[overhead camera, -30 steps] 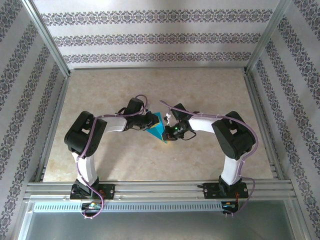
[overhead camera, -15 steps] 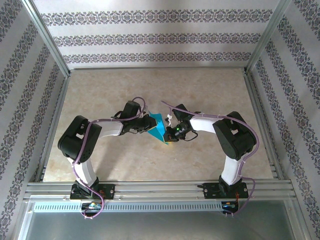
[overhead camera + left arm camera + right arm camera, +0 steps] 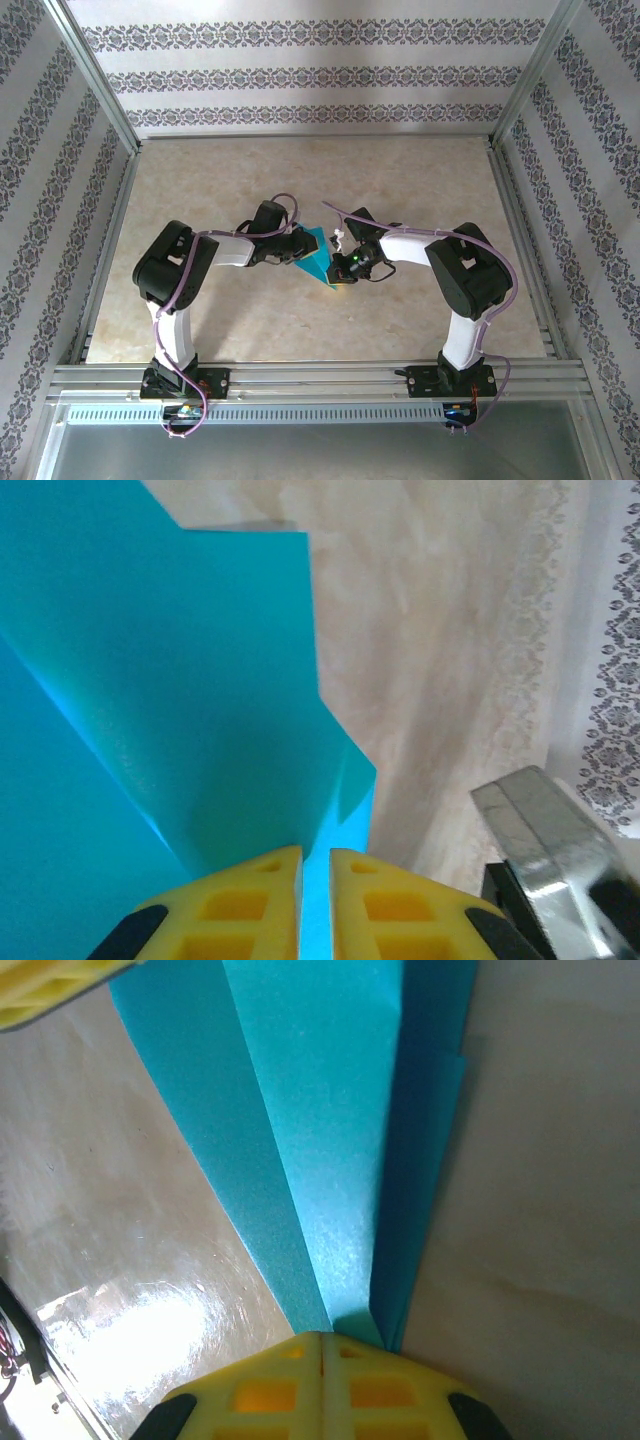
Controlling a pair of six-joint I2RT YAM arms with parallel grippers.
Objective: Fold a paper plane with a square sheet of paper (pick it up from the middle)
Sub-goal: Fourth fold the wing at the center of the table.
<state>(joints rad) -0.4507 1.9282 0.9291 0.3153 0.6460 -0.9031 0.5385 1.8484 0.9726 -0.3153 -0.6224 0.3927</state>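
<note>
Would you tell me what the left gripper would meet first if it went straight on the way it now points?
The teal paper that the left gripper pinches, since it points along the sheet. Past the paper's edge the table looks next, though depth is unclear.

The left arm (image 3: 176, 338) and right arm (image 3: 462, 340) are built alike: smooth white links between bulky black joint housings, each on a black base (image 3: 185, 382). A thin purple cable (image 3: 284, 197) loops along each arm. A green light (image 3: 355, 262) glows on the right wrist. The left fingers (image 3: 240, 905) and right fingers (image 3: 250, 1395) are yellow plastic with recessed square pockets and black corners.
</note>
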